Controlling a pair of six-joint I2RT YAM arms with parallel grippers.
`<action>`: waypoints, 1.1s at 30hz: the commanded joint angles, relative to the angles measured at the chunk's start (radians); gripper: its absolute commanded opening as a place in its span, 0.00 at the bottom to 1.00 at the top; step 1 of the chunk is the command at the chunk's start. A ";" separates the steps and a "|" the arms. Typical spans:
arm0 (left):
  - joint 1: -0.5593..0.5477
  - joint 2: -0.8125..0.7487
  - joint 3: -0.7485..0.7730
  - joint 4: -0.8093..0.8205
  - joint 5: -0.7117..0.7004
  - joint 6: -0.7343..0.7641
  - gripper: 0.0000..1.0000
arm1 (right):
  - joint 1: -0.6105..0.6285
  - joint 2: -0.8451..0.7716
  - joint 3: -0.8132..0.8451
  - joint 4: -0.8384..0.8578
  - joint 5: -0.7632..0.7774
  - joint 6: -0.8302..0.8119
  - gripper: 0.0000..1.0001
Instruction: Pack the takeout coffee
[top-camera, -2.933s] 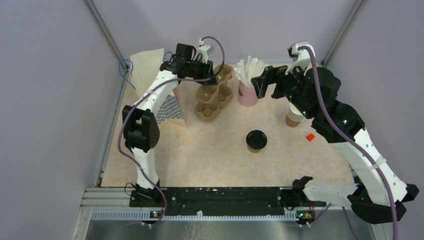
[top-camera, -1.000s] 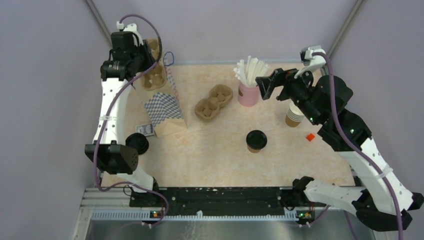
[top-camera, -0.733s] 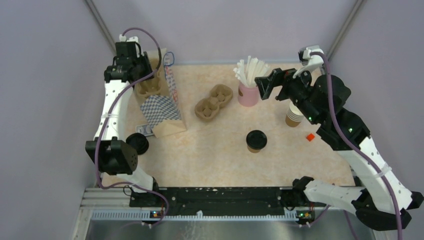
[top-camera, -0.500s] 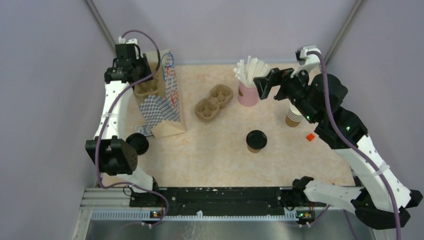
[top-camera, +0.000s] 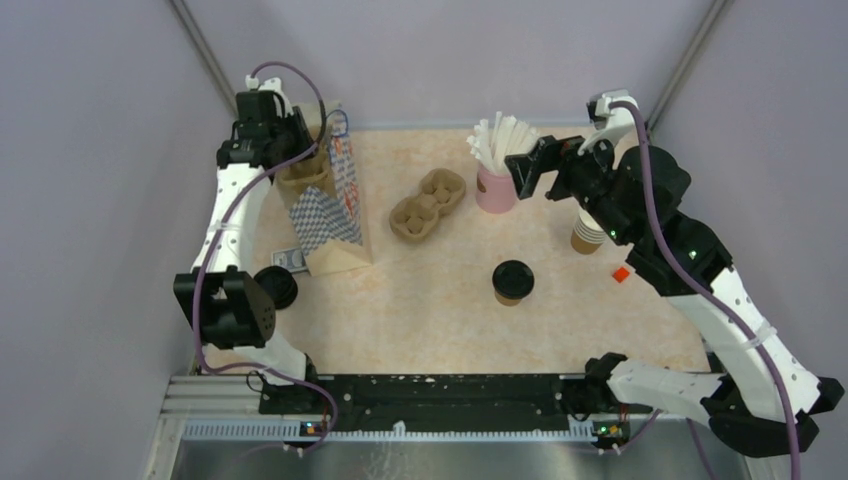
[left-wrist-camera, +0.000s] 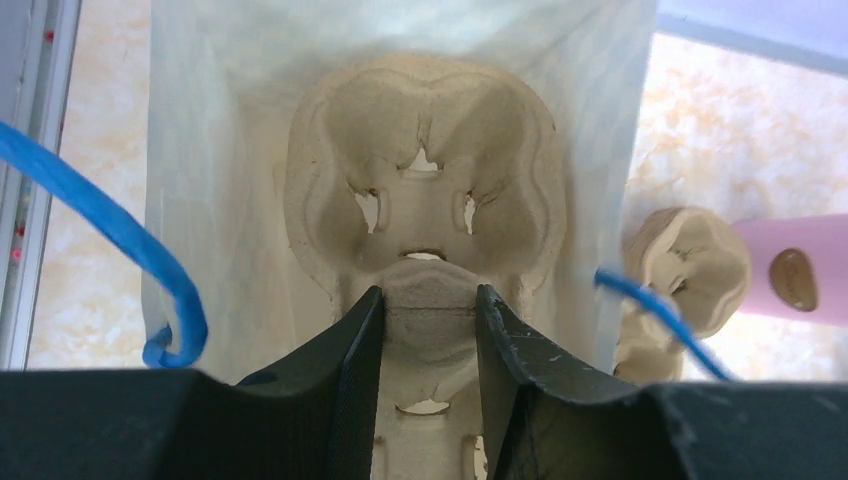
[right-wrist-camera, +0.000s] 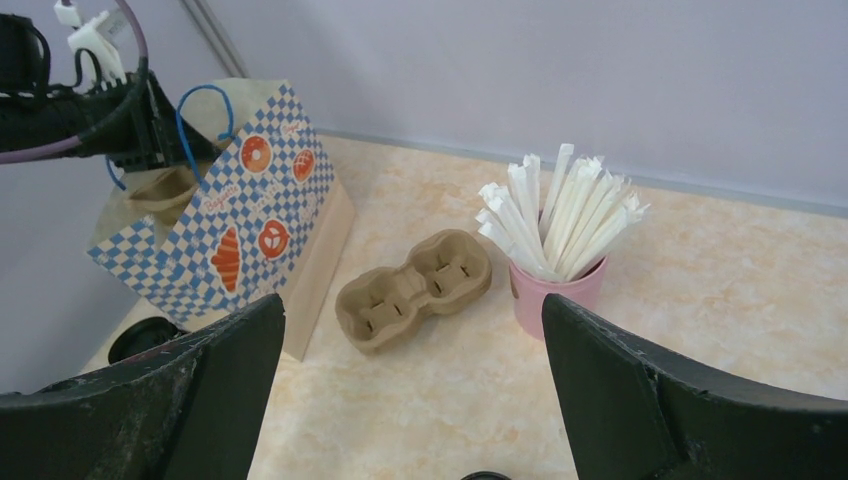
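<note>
The takeout coffee (top-camera: 512, 282), a brown paper cup with a black lid, stands alone at the table's middle; the right wrist view catches only a sliver of its lid (right-wrist-camera: 485, 476). My left gripper (top-camera: 293, 150) (left-wrist-camera: 429, 295) is shut on the middle ridge of a pulp cup carrier (left-wrist-camera: 425, 190), which sits in the open mouth of the blue-checked paper bag (top-camera: 330, 200) (right-wrist-camera: 240, 230). The bag's white inner walls (left-wrist-camera: 200, 200) surround the carrier. My right gripper (top-camera: 530, 165) (right-wrist-camera: 410, 300) hangs open and empty above the table, beside the pink cup.
A second carrier (top-camera: 428, 203) (right-wrist-camera: 415, 290) lies right of the bag. The pink cup of white straws (top-camera: 497, 175) (right-wrist-camera: 555, 270) stands behind the coffee, stacked brown cups (top-camera: 590, 232) at the right with a small red piece (top-camera: 621, 273). A black lid (top-camera: 275, 287) lies near the left arm.
The left gripper has carried the carrier from nearer the table's middle leftward into the bag's mouth. The right arm has stayed in place, still open.
</note>
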 joint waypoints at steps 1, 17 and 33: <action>0.002 0.011 0.168 -0.006 0.032 -0.027 0.19 | -0.004 0.011 0.037 0.006 0.004 -0.002 0.98; -0.005 -0.042 -0.006 0.066 -0.009 -0.014 0.18 | -0.004 0.034 0.053 0.012 -0.004 -0.027 0.98; -0.010 -0.127 -0.180 0.165 -0.001 -0.031 0.20 | -0.004 0.058 0.074 0.000 -0.017 -0.039 0.98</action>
